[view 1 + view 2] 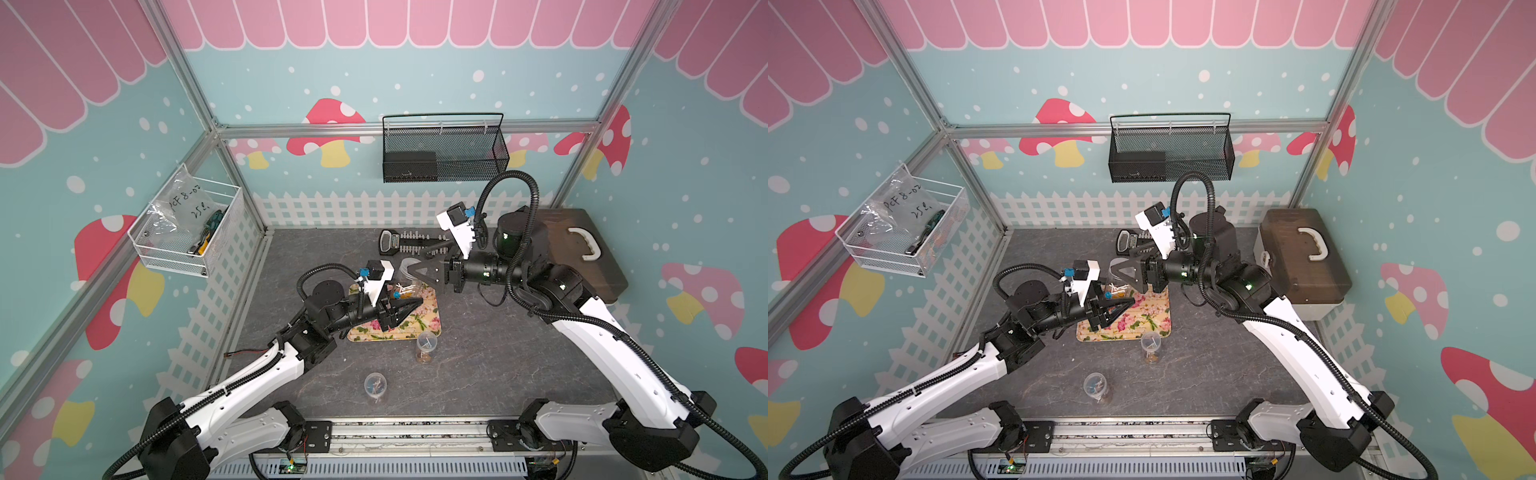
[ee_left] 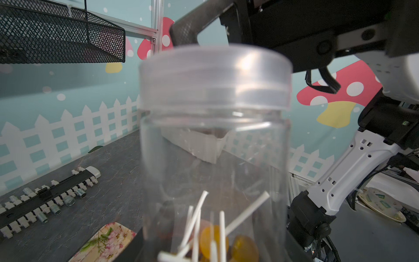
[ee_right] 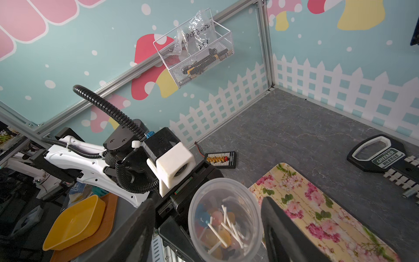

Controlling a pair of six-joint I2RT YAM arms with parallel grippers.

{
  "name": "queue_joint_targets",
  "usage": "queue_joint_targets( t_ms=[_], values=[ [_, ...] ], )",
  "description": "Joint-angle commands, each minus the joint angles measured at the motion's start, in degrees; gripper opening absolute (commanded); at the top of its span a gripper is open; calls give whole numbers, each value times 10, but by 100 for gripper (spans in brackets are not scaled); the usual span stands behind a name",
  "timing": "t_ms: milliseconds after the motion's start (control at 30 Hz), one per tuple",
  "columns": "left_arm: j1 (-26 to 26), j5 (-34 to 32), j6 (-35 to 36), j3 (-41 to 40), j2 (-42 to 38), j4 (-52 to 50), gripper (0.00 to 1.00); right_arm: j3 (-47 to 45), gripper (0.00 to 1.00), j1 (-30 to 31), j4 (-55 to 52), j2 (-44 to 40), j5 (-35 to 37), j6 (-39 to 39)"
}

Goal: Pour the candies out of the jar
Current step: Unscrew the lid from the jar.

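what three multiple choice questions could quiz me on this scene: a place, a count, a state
1. The black mesh basket is: A) hanging on the back wall B) on the toolbox C) on the floral tray
2. Besides the lifted jar, clear jars standing on the table: A) one B) two C) four
3. The lifted jar's lid is: A) lying on the tray B) in the white basket C) still on the jar

1 A, it hangs on the back wall's rail.
2 B, one mid-table, another nearer the front.
3 C, the left wrist view shows it capping the jar.
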Motion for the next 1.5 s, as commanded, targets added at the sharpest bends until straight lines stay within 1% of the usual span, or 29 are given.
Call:
queue_joint_targets(
  t_ms=[0,233,300,467,500,567,633,700,800,833,933,1067,1133,1200,1233,1300,1333,1400,1467],
  values=[
    [-1,-6,10,-5,-4,3,53,-7,73,5,0,9,7,11],
    [-2,-10,10,-12,-7,8,52,10,72,8,-35,34,20,-3],
    [-2,-11,10,-13,-8,9,52,9,70,8,-37,39,20,-8],
    [-2,-12,9,-15,-7,14,52,7,50,10,-27,42,23,-17],
    [-2,-11,9,-15,-7,14,52,5,46,9,-22,40,22,-22],
    [-2,-9,6,-15,-8,16,52,5,43,9,-17,35,17,-45],
    [-2,-6,1,-15,-9,19,52,11,43,8,-19,29,-10,-107],
    [-2,0,-7,-14,-7,29,52,15,43,6,-17,23,-57,-192],
    [-2,24,-18,-7,-3,30,52,35,42,-5,-27,20,-117,-288],
    [-2,31,-22,-6,-2,31,52,40,41,-10,-30,21,-136,-307],
    [-2,42,-30,1,-3,35,52,60,41,-26,-39,35,-192,-327],
    [-2,45,-30,9,-4,38,52,64,41,-32,-40,49,-234,-327],
    [-2,44,-32,9,-4,45,52,63,41,-33,-40,54,-236,-323],
    [-2,39,-32,7,-6,52,52,62,44,-33,-39,54,-231,-316],
    [-2,36,-32,6,-6,53,52,61,49,-33,-38,54,-229,-314],
    [-2,30,-30,3,-7,55,52,59,68,-33,-36,50,-217,-300],
    [-2,27,-29,1,-9,57,52,57,72,-33,-36,46,-199,-292],
    [-2,20,-27,-3,-10,59,52,50,79,-33,-27,34,-191,-278],
    [-2,14,-23,-6,-10,59,52,33,82,-33,0,16,-190,-252]
  ],
)
